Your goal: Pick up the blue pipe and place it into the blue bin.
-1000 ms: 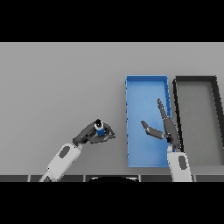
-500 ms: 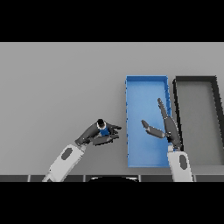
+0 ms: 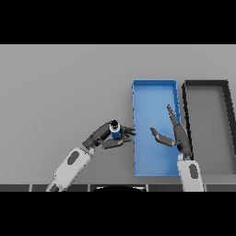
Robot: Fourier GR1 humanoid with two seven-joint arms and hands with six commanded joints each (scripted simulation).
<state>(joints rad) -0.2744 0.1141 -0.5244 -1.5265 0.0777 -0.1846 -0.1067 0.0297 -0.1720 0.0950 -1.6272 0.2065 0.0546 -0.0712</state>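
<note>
Pipe [image 3: 115, 129]: blue, with a dark end cap turned up toward the view, held in the left hand [image 3: 107, 136] just left of the blue bin [image 3: 154, 86], near the bin's left wall and about level with the middle of its length. The fingers and thumb are curled round the pipe, pinching it between them, and the fingertips reach almost to the bin's edge. The left arm comes in from the lower left, its white forearm slanting up and to the right toward the bin.

The right hand [image 3: 177, 133] is over the right half of the bin, its arm rising from the lower edge. Its fingers are straight and point up along the bin's right wall; the thumb sticks out to the left. It holds nothing.

A black bin [image 3: 206, 84] stands just right of the blue one, on the grey table [image 3: 64, 92].

No writing or label can be read on anything.

Against the picture half a second ago, the left hand with the pipe has moved right and stands closer to the blue bin's wall. The right hand shows the same pose and place.
</note>
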